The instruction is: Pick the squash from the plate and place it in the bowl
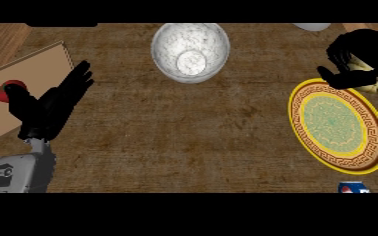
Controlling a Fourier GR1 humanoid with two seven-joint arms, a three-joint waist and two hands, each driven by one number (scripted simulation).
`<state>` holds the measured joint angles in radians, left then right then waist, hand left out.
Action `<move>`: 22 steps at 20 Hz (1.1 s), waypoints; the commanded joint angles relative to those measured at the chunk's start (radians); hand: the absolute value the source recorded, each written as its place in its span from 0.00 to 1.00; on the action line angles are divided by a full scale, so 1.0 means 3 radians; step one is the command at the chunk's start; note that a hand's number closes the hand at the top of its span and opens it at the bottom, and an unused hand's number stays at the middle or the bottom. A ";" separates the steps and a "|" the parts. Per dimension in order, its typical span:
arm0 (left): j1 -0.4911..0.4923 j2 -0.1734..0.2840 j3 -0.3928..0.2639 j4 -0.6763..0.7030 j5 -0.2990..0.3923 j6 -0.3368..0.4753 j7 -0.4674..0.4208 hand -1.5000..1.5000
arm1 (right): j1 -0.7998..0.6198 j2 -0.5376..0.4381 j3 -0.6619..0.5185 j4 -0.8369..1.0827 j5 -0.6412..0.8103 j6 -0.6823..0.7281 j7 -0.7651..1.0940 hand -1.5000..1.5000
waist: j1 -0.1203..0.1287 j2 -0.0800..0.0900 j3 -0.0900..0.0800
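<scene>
A pale yellow squash [363, 66] shows between the curled fingers of my right hand [348, 55] at the upper right, just above the far edge of the plate. The plate [334, 125], green in the middle with a yellow and brown patterned rim, lies at the right and has nothing on it. The marbled white bowl [190, 51] stands at the top centre, well to the left of the right hand. My left hand [52, 102] rests open at the left edge, fingers up.
A cardboard-coloured board [33, 75] with a red object [11, 87] lies at the far left, partly behind the left hand. A blue and white can [353, 187] peeks in at the bottom right. A white object [314, 26] sits at the top right edge.
</scene>
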<state>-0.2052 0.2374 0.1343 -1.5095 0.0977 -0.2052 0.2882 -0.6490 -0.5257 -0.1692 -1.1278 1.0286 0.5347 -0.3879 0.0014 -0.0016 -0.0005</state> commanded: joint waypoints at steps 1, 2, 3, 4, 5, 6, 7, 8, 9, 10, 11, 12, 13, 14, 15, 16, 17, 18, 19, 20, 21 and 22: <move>0.0012 0.0038 0.0058 0.0007 0.0045 -0.0027 0.0052 0.50 | -0.0150 -0.0223 -0.0089 -0.0567 -0.0184 0.0549 0.0087 1.00 | -0.0042 -0.0018 -0.0002; 0.0109 0.0092 0.0096 0.0033 0.0014 -0.0070 -0.0073 0.50 | 0.0167 0.0042 -0.0069 -0.0998 -0.0219 0.0445 0.0284 1.00 | -0.0061 -0.0022 -0.0002; -0.0055 0.0011 0.0029 0.0070 0.0003 -0.0023 -0.0025 0.50 | -0.0200 -0.0143 -0.0124 -0.0814 -0.0238 0.0619 0.0255 1.00 | -0.0034 -0.0010 -0.0002; 0.0000 -0.0046 -0.0015 -0.0115 -0.0052 0.0098 0.0105 0.50 | -0.0251 -0.0028 -0.0121 -0.0909 -0.0277 0.0720 0.0415 1.00 | -0.0016 -0.0012 -0.0001; -0.0022 0.0034 0.0087 -0.0001 0.0066 -0.0027 0.0052 0.50 | -0.0338 -0.0169 -0.0227 -0.0862 -0.0337 0.0737 0.0314 1.00 | -0.0012 -0.0006 -0.0001; -0.0108 -0.0055 -0.0014 -0.0002 -0.0042 0.0071 0.0049 0.50 | -0.0231 0.0020 -0.0153 -0.1231 -0.0363 0.0877 0.0548 1.00 | -0.0038 -0.0012 -0.0001; -0.0151 0.0121 0.0188 0.0224 0.0092 -0.0078 -0.0010 0.50 | -0.0367 -0.0119 -0.0188 -0.1141 -0.0384 0.0982 0.0504 1.00 | -0.0025 -0.0004 -0.0002; -0.0109 0.0027 0.0064 -0.0054 0.0047 0.0015 0.0185 0.50 | -0.0229 -0.0112 -0.0216 -0.1361 -0.0465 0.1101 0.0536 1.00 | -0.0024 -0.0009 0.0000; -0.0010 -0.0014 0.0040 0.0062 0.0041 -0.0058 -0.0020 0.50 | -0.0517 0.0003 -0.0202 -0.1240 -0.0469 0.1081 0.0706 1.00 | -0.0003 -0.0004 -0.0001; 0.0026 -0.0108 -0.0061 -0.0042 -0.0071 0.0071 0.0049 0.50 | -0.0477 0.0193 -0.0174 -0.1488 -0.0543 0.1177 0.0885 1.00 | -0.0014 -0.0012 -0.0001; -0.0002 0.0059 0.0070 0.0020 0.0057 -0.0106 0.0012 0.50 | -0.0637 0.0293 -0.0269 -0.1410 -0.0658 0.1296 0.1033 1.00 | -0.0005 -0.0010 -0.0002; -0.0133 -0.0021 0.0006 -0.0003 -0.0051 0.0055 0.0084 0.50 | -0.0606 0.0320 -0.0384 -0.1440 -0.0790 0.1381 0.1050 1.00 | -0.0023 -0.0011 -0.0001; -0.0012 0.0036 0.0049 -0.0162 0.0028 -0.0004 0.0181 0.50 | -0.0701 0.0406 -0.0396 -0.1322 -0.0822 0.1366 0.1138 1.00 | 0.0009 -0.0010 0.0000; 0.0049 0.0021 0.0020 -0.0049 -0.0005 -0.0059 0.0033 0.50 | -0.0909 0.0498 -0.0408 -0.1164 -0.0855 0.1443 0.1304 1.00 | 0.0021 -0.0005 -0.0002; -0.0149 0.0080 0.0119 0.0175 0.0015 -0.0059 -0.0022 0.50 | -0.0900 0.0654 -0.0425 -0.1223 -0.0896 0.1395 0.1418 1.00 | -0.0005 0.0000 -0.0002; -0.0159 0.0062 0.0085 0.0138 0.0008 -0.0066 -0.0004 0.50 | -0.0896 0.0679 -0.0414 -0.1275 -0.0925 0.1426 0.1486 1.00 | -0.0006 -0.0001 -0.0001; -0.0047 0.0004 0.0052 0.0095 0.0004 -0.0053 -0.0029 0.50 | -0.1129 0.0864 -0.0405 -0.1352 -0.0962 0.1587 0.1815 1.00 | -0.0001 -0.0011 -0.0003; 0.0025 0.0065 0.0099 -0.0126 0.0087 -0.0083 0.0127 0.50 | -0.1126 0.0962 -0.0446 -0.1260 -0.0969 0.1452 0.1867 1.00 | 0.0024 -0.0011 -0.0001; -0.0072 0.0087 0.0092 0.0017 0.0029 -0.0090 0.0057 0.50 | -0.1360 0.0935 -0.0457 -0.1107 -0.0990 0.1443 0.1911 1.00 | 0.0022 -0.0002 -0.0002; 0.0021 -0.0054 -0.0045 -0.0117 -0.0058 0.0004 0.0089 0.50 | -0.1170 0.1128 -0.0292 -0.1281 -0.0927 0.1360 0.2027 1.00 | 0.0014 -0.0006 0.0000; -0.0105 -0.0060 -0.0017 -0.0100 -0.0079 0.0097 0.0167 0.50 | -0.1428 0.1058 -0.0361 -0.1075 -0.0954 0.1286 0.2019 1.00 | 0.0022 0.0000 0.0000; 0.0016 0.0010 0.0085 -0.0067 0.0086 -0.0078 0.0096 0.50 | -0.1322 0.1179 -0.0318 -0.1235 -0.0941 0.1194 0.2121 1.00 | 0.0017 -0.0002 -0.0001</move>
<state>-0.2165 0.2393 0.1473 -1.5218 0.1002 -0.2130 0.3134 -0.9962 -0.2496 -0.2766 -1.4910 0.7558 0.9219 0.1527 0.0052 -0.0029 -0.0008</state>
